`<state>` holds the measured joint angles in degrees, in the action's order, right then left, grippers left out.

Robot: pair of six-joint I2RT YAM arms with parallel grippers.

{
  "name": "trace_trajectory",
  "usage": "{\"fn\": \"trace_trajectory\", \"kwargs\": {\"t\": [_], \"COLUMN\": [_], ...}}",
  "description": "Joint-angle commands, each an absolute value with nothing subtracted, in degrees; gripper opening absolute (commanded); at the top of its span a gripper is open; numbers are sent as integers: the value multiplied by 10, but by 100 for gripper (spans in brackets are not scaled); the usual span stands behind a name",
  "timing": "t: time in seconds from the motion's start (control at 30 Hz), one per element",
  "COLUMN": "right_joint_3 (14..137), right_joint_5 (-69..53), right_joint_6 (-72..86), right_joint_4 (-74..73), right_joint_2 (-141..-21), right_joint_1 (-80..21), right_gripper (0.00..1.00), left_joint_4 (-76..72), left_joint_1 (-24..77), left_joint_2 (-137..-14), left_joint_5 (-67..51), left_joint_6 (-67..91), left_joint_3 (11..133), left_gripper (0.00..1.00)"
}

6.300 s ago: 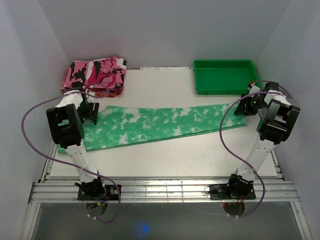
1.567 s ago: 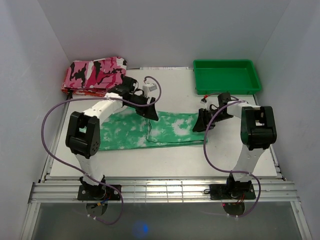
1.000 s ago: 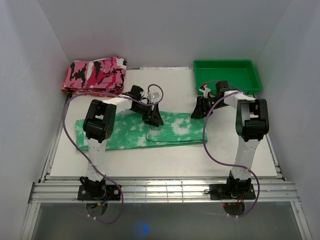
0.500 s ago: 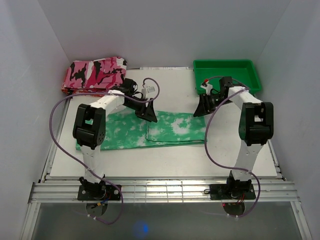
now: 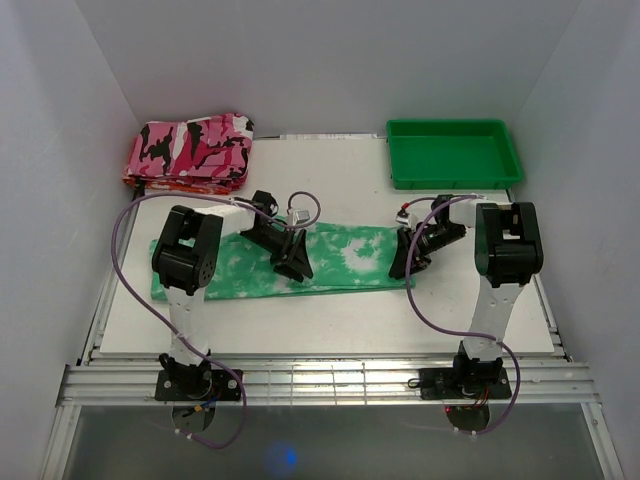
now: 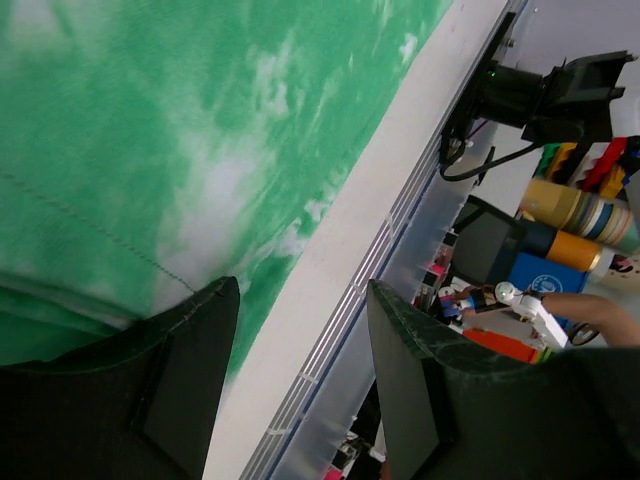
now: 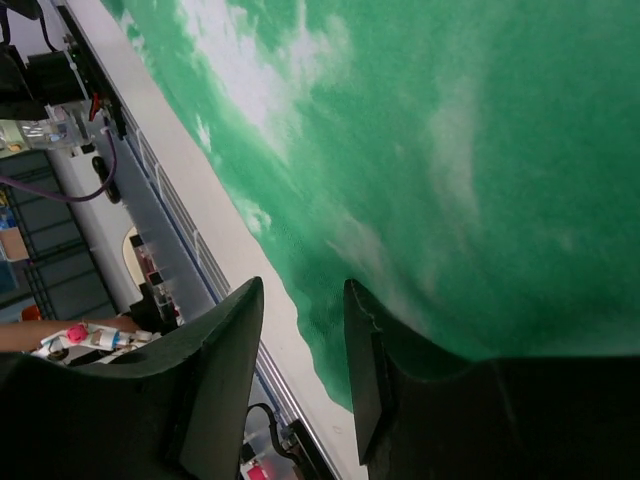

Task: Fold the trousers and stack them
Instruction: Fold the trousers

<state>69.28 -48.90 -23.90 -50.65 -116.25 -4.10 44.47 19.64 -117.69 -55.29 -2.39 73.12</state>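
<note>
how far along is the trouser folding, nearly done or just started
Early to midway. Done: the green-and-white tie-dye cloth trousers lie flat as one narrow band. In hand: the left gripper and right gripper sit low at its near edge, jaws apart, nothing lifted. Left: the remaining folds, then stacking, probably on the folded pink camouflage cloth at the back left.

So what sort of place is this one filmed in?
Probably a robotics lab work cell: a white-walled enclosure around the table, an aluminium rail carrying the arm bases, and stacked tape rolls beyond it.
</note>
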Motion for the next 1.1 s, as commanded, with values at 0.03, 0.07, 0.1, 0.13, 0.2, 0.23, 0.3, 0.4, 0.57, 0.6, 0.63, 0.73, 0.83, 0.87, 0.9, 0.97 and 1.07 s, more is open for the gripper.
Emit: {"fn": "trace_trajectory", "kwargs": {"t": [0.03,0.07,0.1,0.13,0.2,0.23,0.3,0.4,0.57,0.6,0.63,0.73,0.83,0.87,0.9,0.97,1.07], "right_joint_3": [693,694,696,703,714,723,735,751,787,801,804,800,767,759,750,740,749], "right_joint_5": [-383,-377,-374,-370,-367,-360,-344,-310,-323,-329,-337,-353,-383,-388,-394,-409,-416], "right_joint_6": [-249,-250,-250,-251,-252,-251,-249,-244,-243,-239,-228,-210,-194,-184,-178,-164,-152], "right_joint_4": [-475,-476,-477,-481,-483,-483,-484,-487,-505,-505,-504,-504,-492,-473,-461,-428,-397], "right_joint_2": [-1184,-1186,-1185,-1182,-1171,-1167,-1157,-1154,-1130,-1115,-1108,-1085,-1080,-1080,-1080,-1095,-1127], "right_joint_1": [-24,-20,-14,-11,-7,-8,12,44,95,108,113,120,119,119,118,114,93], "right_gripper": [45,45,45,45,45,45,45,46,51,58,63,71,73,73,73,74,74], "left_joint_4": [417,419,419,419,419,418,414,421,415,415,414,404,395,395,397,405,450], "left_joint_1": [155,149,146,140,139,140,141,155,169,166,161,138,100,88,77,41,1], "left_joint_2": [-1212,-1216,-1219,-1224,-1229,-1234,-1242,-1255,-1211,-1201,-1189,-1138,-1092,-1082,-1073,-1051,-1041], "left_joint_5": [-469,-462,-457,-443,-432,-432,-441,-472,-491,-490,-482,-449,-428,-427,-428,-422,-408], "left_joint_6": [-28,-32,-36,-40,-54,-58,-59,-62,-16,-8,-6,22,34,33,32,26,-7], "left_joint_3": [743,748,755,759,782,793,815,873,914,913,912,895,868,863,851,841,838], "left_gripper": [66,66,66,66,66,66,66,69,84,86,88,94,98,98,98,98,98]}}
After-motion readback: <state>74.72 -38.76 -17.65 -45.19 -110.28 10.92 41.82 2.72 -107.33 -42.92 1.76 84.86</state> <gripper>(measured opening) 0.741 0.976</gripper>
